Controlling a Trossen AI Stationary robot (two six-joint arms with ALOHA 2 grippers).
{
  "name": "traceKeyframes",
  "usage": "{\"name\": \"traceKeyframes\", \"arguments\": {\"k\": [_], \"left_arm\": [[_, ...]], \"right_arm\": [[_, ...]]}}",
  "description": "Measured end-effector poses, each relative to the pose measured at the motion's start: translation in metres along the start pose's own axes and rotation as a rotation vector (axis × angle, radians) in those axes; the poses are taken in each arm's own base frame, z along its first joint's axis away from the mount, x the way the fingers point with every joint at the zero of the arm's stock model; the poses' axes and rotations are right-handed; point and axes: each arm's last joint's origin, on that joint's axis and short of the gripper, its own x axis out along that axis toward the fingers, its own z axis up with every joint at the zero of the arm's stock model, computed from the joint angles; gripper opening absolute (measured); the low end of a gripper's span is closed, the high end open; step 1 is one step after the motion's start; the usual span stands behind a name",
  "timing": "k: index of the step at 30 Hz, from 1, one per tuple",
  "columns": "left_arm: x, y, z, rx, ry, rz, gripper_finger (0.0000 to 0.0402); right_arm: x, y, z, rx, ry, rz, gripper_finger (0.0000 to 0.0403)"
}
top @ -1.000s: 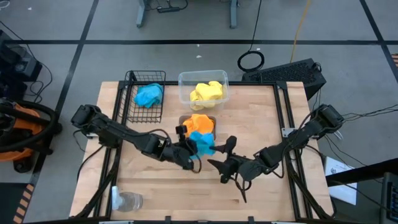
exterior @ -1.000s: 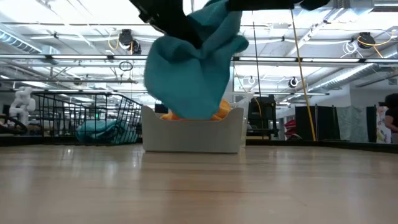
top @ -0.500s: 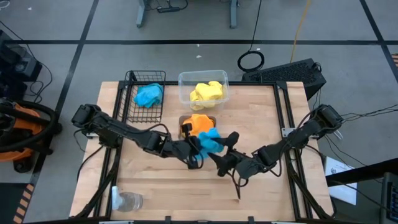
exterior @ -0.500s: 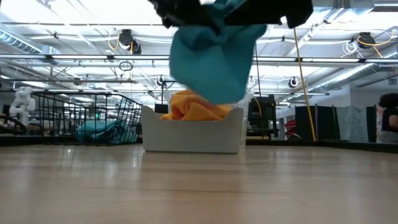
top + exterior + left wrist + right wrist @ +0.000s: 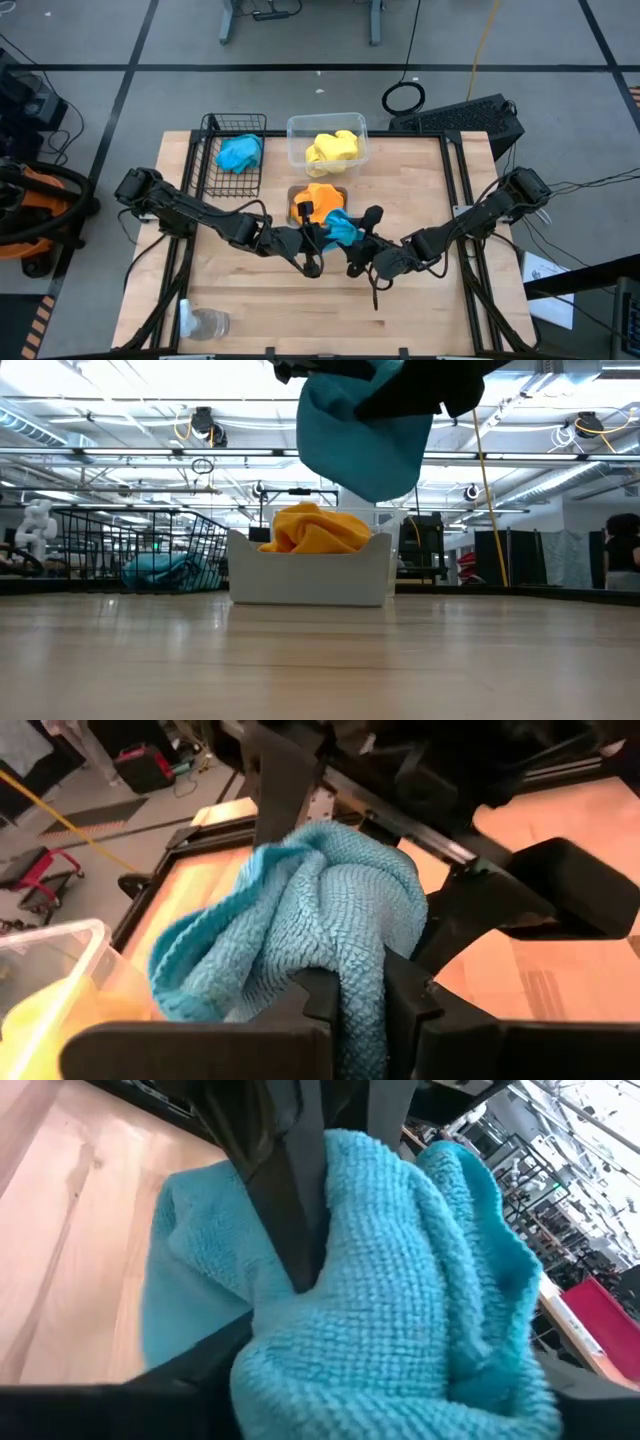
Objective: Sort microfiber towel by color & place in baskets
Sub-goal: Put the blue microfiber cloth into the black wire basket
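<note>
A bunched light-blue microfiber towel [image 5: 400, 1280] fills most of the frame, a dark finger [image 5: 290, 1200] of the other arm pressing into its folds from the top, with the wooden table [image 5: 70, 1220] at left and the lab background at upper right.

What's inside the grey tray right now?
The grey tray holds one crumpled orange towel rising above its rim. Anything beneath that towel is hidden. The blue towel hangs above the tray, not in it.
</note>
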Motion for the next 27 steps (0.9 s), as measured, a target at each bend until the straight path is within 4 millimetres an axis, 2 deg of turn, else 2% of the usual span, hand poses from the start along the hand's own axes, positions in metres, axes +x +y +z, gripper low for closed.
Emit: {"name": "traceKeyframes", "arguments": {"k": [3, 8, 11, 14, 16, 21, 27], "left_arm": [[-0.001, -0.002, 0.001, 0.015, -0.005, -0.004, 0.0038], [-0.004, -0.007, 0.0, 0.028, 0.002, -0.018, 0.0052], [-0.006, -0.011, -0.003, 0.056, 0.033, -0.03, 0.0091], [-0.009, -0.016, -0.007, 0.103, 0.071, -0.021, 0.0145], [-0.012, -0.02, -0.009, 0.126, 0.089, 0.013, 0.0184], [-0.023, -0.032, -0.013, 0.257, 0.121, 0.112, 0.0261], [-0.041, -0.055, -0.01, 0.421, 0.076, 0.125, 0.0287]], "right_arm": [[0.001, -0.001, 0.0, 0.004, 0.002, -0.001, 0.0236], [0.001, 0.0, -0.001, -0.001, 0.002, 0.01, 0.0133], [-0.001, 0.001, -0.001, -0.015, 0.005, 0.018, 0.0074], [-0.001, 0.003, -0.002, -0.032, 0.008, 0.047, 0.0032], [-0.002, 0.002, -0.003, -0.036, 0.008, 0.069, 0.002], [-0.002, 0.003, -0.004, -0.043, 0.015, 0.079, 0.0027], [0.0, 0.003, -0.005, -0.006, 0.015, 0.138, 0.0033]]}}
